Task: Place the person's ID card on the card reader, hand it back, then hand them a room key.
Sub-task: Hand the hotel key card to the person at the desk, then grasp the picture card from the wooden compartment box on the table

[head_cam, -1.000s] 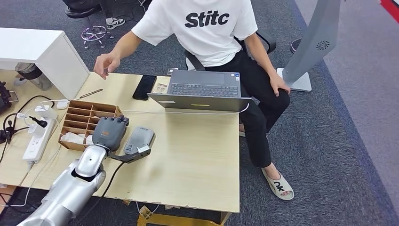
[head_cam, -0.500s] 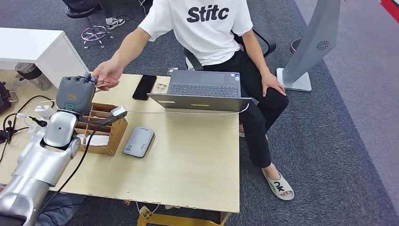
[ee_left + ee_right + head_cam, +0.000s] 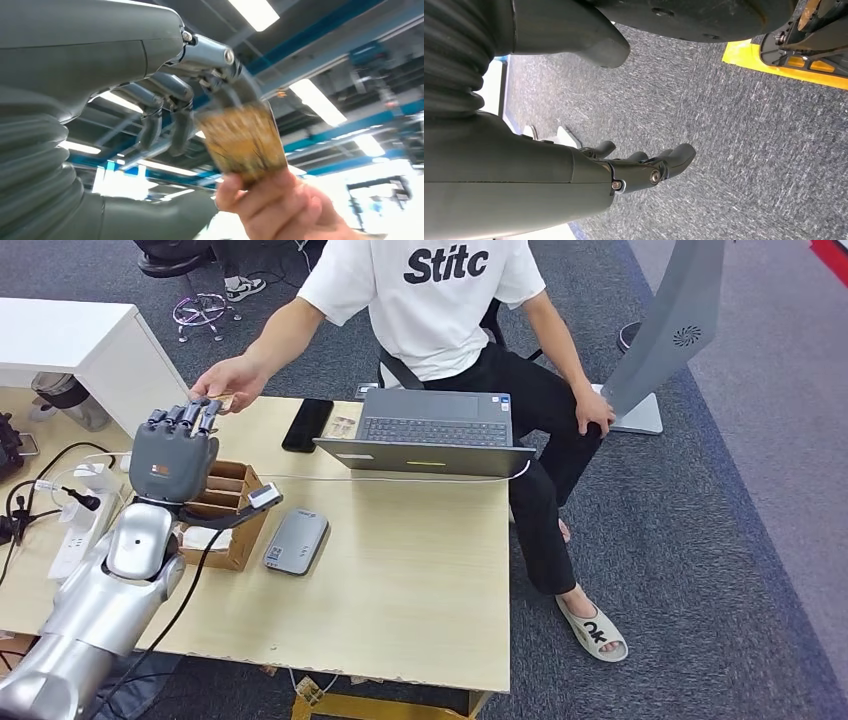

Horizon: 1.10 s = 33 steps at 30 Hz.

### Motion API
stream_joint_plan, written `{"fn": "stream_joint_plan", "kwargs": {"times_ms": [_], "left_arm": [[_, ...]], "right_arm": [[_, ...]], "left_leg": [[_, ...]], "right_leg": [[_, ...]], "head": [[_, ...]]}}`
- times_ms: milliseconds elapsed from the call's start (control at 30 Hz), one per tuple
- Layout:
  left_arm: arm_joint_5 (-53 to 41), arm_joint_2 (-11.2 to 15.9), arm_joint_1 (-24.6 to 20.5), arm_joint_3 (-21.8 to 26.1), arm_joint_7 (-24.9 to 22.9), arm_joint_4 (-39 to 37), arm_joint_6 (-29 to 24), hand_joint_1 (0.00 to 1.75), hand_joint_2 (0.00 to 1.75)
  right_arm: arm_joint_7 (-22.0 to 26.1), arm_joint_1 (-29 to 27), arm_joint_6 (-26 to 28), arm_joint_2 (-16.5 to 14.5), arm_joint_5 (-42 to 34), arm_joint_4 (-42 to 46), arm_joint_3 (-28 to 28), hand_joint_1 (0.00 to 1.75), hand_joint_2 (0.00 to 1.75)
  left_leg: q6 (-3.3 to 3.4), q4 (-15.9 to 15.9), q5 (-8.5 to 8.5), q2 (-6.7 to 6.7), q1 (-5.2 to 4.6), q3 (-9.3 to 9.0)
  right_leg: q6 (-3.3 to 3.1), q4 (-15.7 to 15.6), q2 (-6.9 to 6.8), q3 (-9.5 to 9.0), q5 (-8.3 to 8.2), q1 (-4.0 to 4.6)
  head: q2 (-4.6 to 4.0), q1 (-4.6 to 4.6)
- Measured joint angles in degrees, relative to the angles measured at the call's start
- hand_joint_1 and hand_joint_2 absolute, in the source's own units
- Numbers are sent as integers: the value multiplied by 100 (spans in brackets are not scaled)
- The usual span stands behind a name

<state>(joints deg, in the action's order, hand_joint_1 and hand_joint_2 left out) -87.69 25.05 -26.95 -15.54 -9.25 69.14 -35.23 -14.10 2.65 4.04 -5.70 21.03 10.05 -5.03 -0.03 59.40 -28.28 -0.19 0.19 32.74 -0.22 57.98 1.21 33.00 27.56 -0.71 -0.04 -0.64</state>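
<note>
Where the robot's left hand (image 3: 174,456) rises in the upper left of the head view, a thin yellowish-brown card (image 3: 243,142) sits at its fingertips (image 3: 190,414), blurred in the left wrist view. That card is pinched from the other end by the person's hand (image 3: 230,381), which reaches across the table edge toward the robot. Whether the left hand's fingers clamp the card or merely touch it cannot be told; they are extended, with the card against their tips. The right hand (image 3: 644,167) hangs over grey carpet in the right wrist view, released, its fingers loosely straight and grasping nothing.

Just below the left hand stands a brown wooden compartment box (image 3: 232,502), and to its right, left of centre, lies the flat grey rectangular card reader (image 3: 296,541) on the pale wooden table (image 3: 420,580). Further up the frame are a black phone (image 3: 306,424) and an open grey laptop (image 3: 428,435). A white power strip (image 3: 70,540) lies at the left edge.
</note>
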Motion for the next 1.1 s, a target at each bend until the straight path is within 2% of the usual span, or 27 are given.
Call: {"fn": "stream_joint_plan", "kwargs": {"times_ms": [200, 333, 433, 600, 733, 867, 967, 1100], "left_arm": [[455, -295, 491, 125, 439, 656, 181, 0, 175], [539, -383, 636, 205, 487, 888, 231, 0, 175], [969, -437, 808, 262, 698, 1130, 443, 0, 175], [1459, -506, 1495, 351, 824, 1884, 913, 0, 175], [1821, -437, 2272, 478, 793, 2539, 1545, 0, 175], [2097, -275, 2835, 686, 702, 2975, 2225, 0, 175], [2241, -123, 3082, 859, 612, 3153, 2637, 0, 175], [2199, 95, 3144, 1080, 439, 3204, 2987, 0, 175]], "right_arm": [[-7, -7, 0, -8, -7, 0, 87, 0, 175], [-8, -6, 2, -17, -9, 0, 114, 0, 175], [-7, -9, 1, -19, -44, 0, 154, 0, 175], [8, -33, 26, -28, -142, 0, 277, 0, 175], [15, -77, 71, -36, -240, 0, 400, 0, 175], [38, -101, 93, -48, -295, 0, 515, 0, 175], [48, -109, 94, -52, -299, 0, 581, 0, 175], [50, -110, 94, -66, -294, 0, 657, 0, 175]], "left_leg": [[1, 0, 0, 4, 0, 1], [0, 0, 0, 1, 1, 0], [0, 0, 0, 5, 1, -1], [0, -2, -5, 11, 1, 1], [4, -2, -13, 13, 1, 3], [3, -3, -16, 13, 2, 4], [2, -3, -14, 12, 3, 3], [0, -3, -8, 9, 4, 3]], "right_leg": [[1, -1, 1, 1, 0, 0], [-1, -1, 0, 1, -1, 0], [-2, 1, 3, 1, -2, 0], [0, 0, 8, 2, 2, 0], [-1, -1, 10, 5, 8, 1], [-1, -1, 7, 6, 9, 1], [-1, -1, 4, 6, 9, 2], [-3, 0, 0, 5, 7, 3]], "head": [[1, 1], [1, 0], [1, -1], [0, 1], [1, 1], [0, -1], [1, -1], [2, -1]]}}
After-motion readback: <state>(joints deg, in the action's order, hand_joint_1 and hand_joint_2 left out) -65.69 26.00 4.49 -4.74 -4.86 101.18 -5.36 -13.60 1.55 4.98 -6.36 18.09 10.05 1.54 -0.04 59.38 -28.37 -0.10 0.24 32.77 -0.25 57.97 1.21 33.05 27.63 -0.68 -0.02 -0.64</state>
